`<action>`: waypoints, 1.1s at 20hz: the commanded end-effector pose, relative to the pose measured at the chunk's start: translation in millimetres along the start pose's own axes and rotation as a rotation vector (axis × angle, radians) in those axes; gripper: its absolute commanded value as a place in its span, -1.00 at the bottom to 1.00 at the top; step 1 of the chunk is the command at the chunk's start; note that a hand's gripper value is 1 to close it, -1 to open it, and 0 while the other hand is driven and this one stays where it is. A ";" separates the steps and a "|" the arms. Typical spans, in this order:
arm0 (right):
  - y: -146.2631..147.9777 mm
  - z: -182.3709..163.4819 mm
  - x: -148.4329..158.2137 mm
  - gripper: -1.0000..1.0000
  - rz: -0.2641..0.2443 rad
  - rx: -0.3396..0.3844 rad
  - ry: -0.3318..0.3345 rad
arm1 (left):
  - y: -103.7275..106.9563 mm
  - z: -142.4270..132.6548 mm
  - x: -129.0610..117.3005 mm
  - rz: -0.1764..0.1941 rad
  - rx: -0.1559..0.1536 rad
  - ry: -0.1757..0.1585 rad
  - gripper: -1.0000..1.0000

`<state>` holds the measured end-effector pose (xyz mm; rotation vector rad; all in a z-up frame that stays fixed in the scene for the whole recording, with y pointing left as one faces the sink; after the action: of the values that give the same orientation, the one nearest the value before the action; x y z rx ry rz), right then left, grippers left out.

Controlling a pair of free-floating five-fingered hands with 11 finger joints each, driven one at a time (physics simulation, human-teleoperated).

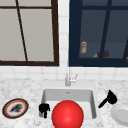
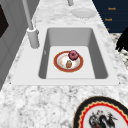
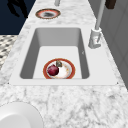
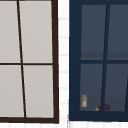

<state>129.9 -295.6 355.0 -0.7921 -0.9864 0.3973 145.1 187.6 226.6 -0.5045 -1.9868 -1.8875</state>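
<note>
Red ball (image 1: pixel 67 114) filled the front view's foreground, hiding the red-rimmed plate (image 2: pixel 68 61) with plum (image 2: pixel 73 54) that the side views showed lying flat on the sink (image 2: pixel 100 53) floor. Left hand (image 1: pixel 44 108) hovered at the sink's left edge, fingers curled, holding nothing. Right hand (image 1: pixel 108 99) hung over marble counter (image 1: pixel 25 87), fingers seemingly straight, beside white plate (image 1: pixel 121 114). Patterned plate (image 1: pixel 15 108) lay left; window and dark-blue cabinet (image 4: pixel 75 60) stood behind.

Red-rimmed plate (image 2: pixel 68 62) in sink (image 2: pixel 100 60)

left hand (image 1: pixel 44 108): hung low at the picture's left, fingers curled into a fist, pointing down.
right hand (image 1: pixel 109 99): hovered at the right, fingers straight, slanting down-left.
</note>
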 end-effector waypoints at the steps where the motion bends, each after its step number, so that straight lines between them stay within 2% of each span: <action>1: -8.9 8.3 4.0 -1.00 -0.097 -0.042 0.082 | 0.0 0.0 0.0 0.000 0.000 0.000 0.00; 9: -31.9 33.3 12.4 -1.00 -0.150 -0.053 0.206 | 0.0 0.0 0.0 0.000 0.000 0.000 0.00; 14: -37.3 39.2 16.0 -1.00 -0.210 -0.070 0.241 | 0.0 0.0 0.0 0.000 0.000 0.000 0.00; 16: -39.4 38.6 16.8 -1.00 -0.206 -0.109 0.283 | 0.0 0.0 0.0 0.000 0.000 0.000 0.00; 18: -40.3 39.1 17.5 -1.00 -0.231 -0.119 0.300 | 0.0 0.0 0.0 0.000 0.000 0.000 0.00; 22: -42.1 37.8 19.8 -1.00 -0.316 -0.103 0.297 | 0.0 0.0 0.0 0.000 0.000 0.000 0.00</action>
<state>103.2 -295.7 408.9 -0.8182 -0.8085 0.0826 145.1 187.6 226.6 -0.5045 -1.9868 -1.8875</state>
